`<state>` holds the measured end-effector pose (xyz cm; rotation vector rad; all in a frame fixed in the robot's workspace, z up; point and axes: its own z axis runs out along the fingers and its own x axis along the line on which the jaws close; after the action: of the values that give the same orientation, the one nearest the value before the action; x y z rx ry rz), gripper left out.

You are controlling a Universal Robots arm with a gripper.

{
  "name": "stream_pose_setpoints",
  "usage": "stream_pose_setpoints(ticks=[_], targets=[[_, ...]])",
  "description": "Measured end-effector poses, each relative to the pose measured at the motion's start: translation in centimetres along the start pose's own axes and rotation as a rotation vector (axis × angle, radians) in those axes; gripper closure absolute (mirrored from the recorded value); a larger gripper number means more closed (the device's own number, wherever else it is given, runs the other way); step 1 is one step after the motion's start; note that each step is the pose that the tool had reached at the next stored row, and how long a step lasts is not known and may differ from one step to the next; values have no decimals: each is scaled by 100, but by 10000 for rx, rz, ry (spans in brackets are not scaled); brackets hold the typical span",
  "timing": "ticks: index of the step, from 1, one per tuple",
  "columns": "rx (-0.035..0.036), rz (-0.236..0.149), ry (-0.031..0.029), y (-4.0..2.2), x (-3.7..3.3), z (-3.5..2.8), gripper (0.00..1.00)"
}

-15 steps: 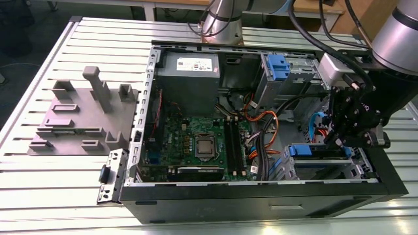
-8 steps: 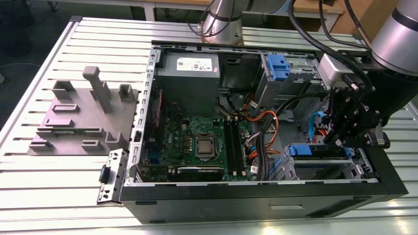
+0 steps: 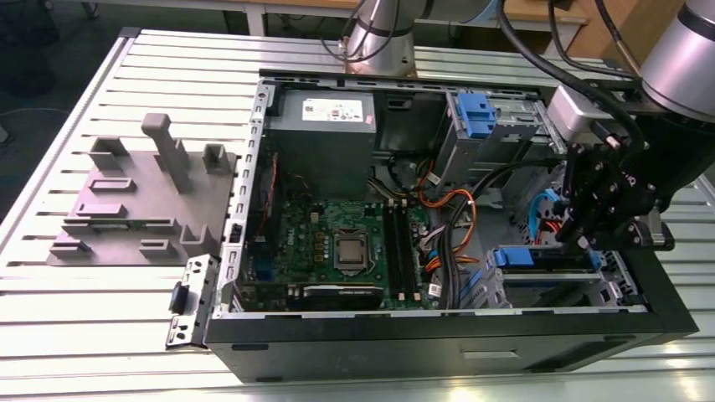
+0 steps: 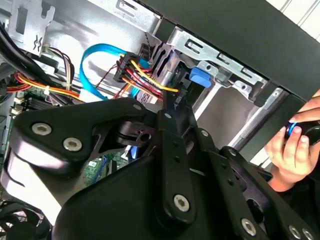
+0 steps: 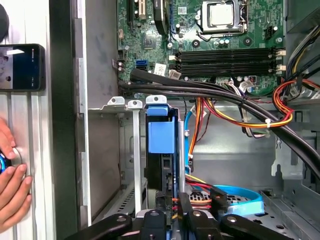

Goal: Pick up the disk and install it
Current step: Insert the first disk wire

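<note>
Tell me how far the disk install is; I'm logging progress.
Pickup looks done: the disk stands edge-on inside the drive bay. In hand: the gripper sits at its end. Left: full seating, which I cannot confirm.

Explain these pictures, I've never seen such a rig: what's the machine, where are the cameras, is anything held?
A grey robot arm with a black gripper reaches into an open black computer case on a slatted metal table. One camera watches from outside; two ride near the arm's wrist. The gripper is by the black disk with blue plastic rails in the drive bay; whether it grips it is unclear. A grey fixture lies beside the case. A person's hand rests nearby.
</note>
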<state>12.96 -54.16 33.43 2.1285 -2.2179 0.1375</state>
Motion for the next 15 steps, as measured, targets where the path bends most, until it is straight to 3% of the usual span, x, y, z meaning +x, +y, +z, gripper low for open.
stream_pose_setpoints(ticks=[6,10,15], targets=[[0,0,-2,0,2,-22,76],[0,0,0,0,3,-23,89],[0,0,0,-1,3,-24,89]])
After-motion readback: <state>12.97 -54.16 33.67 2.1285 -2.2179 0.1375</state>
